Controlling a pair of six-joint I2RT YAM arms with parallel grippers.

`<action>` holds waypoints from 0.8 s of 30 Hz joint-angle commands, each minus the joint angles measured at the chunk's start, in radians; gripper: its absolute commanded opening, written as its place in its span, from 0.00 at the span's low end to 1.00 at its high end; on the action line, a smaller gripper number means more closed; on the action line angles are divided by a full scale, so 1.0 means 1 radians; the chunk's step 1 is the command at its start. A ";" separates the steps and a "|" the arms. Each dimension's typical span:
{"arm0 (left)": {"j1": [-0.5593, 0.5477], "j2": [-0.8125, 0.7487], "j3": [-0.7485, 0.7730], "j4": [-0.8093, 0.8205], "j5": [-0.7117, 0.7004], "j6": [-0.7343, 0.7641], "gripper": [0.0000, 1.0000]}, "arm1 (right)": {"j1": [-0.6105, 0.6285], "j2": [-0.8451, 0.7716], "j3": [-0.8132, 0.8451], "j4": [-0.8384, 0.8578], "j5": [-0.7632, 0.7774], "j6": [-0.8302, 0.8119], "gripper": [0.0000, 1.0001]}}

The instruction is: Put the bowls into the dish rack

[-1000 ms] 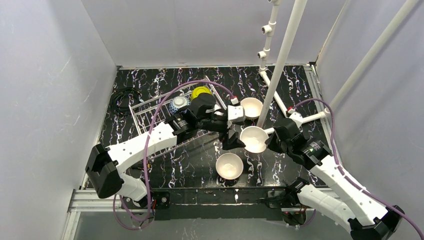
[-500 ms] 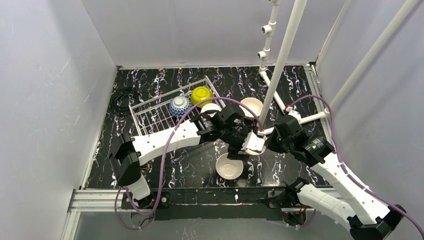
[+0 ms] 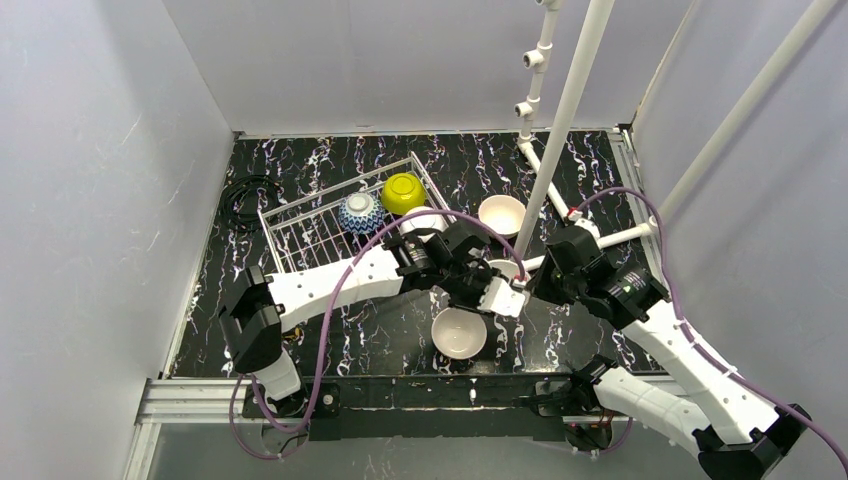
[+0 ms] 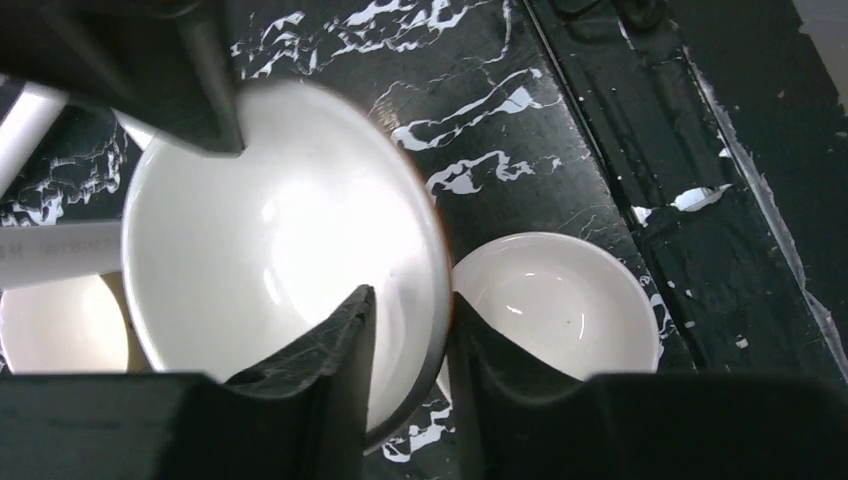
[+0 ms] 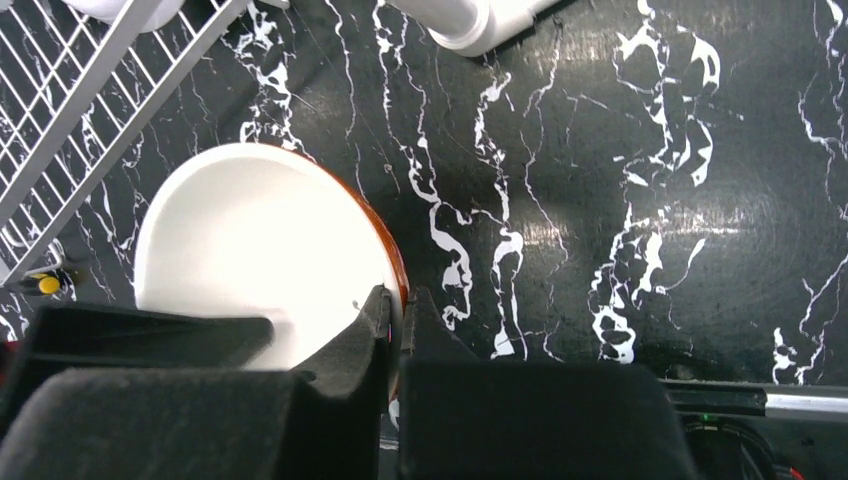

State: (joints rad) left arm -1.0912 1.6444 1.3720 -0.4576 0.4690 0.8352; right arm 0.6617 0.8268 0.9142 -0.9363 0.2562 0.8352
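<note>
Roughly a third done, at a guess.

Already in the dish rack (image 3: pixel 305 235), at its far right end: blue-white bowl (image 3: pixel 359 212) and yellow-green bowl (image 3: pixel 403 192), side by side. Just beside them, at the rack's right corner: a white bowl (image 3: pixel 424 220), partly hidden under a cable (image 3: pixel 338 285). Inside the wires or just outside, impossible to tell.

Mid hand-over above the counter (image 3: pixel 300 165), between rack and pipe (image 3: pixel 560 130): orange bowl (image 5: pixel 260 250), white inside.

- Right tool (image 5: pixel 398 325): narrowed right down onto the rim, one finger inside and one outside, carrying the bowl.
- Left tool (image 4: pixel 410 320): astride the opposite side of the same rim, jaws part-open. Gap visible on the inner side, so seemingly not yet gripping.

Left on the counter:

- Near bowl (image 3: pixel 459 332), just beside the held one, toward the near edge.
- Far bowl (image 3: pixel 502 213), close to the pipe.

Remaining, as a judgement:

- Close the left tool, free the right one, and carry the orange bowl into the bare part of the rack.
- Fetch the two loose bowls.
- Fetch the white one too, if outside after all.
</note>
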 commanded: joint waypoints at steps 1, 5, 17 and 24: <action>-0.017 0.002 0.011 -0.073 -0.092 0.042 0.19 | 0.000 0.008 0.068 0.019 -0.012 0.013 0.01; -0.028 0.017 0.041 -0.128 -0.118 0.052 0.05 | 0.000 0.021 0.067 0.031 -0.031 0.011 0.01; -0.030 -0.024 0.034 -0.142 -0.095 -0.006 0.00 | -0.001 -0.070 0.015 0.136 -0.025 0.059 0.58; -0.020 -0.092 0.009 -0.116 -0.153 -0.134 0.00 | 0.000 -0.203 0.012 0.224 0.090 0.091 0.78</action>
State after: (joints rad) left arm -1.1191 1.6501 1.3880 -0.5911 0.3550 0.7990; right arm 0.6670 0.6884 0.9195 -0.7998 0.2539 0.8925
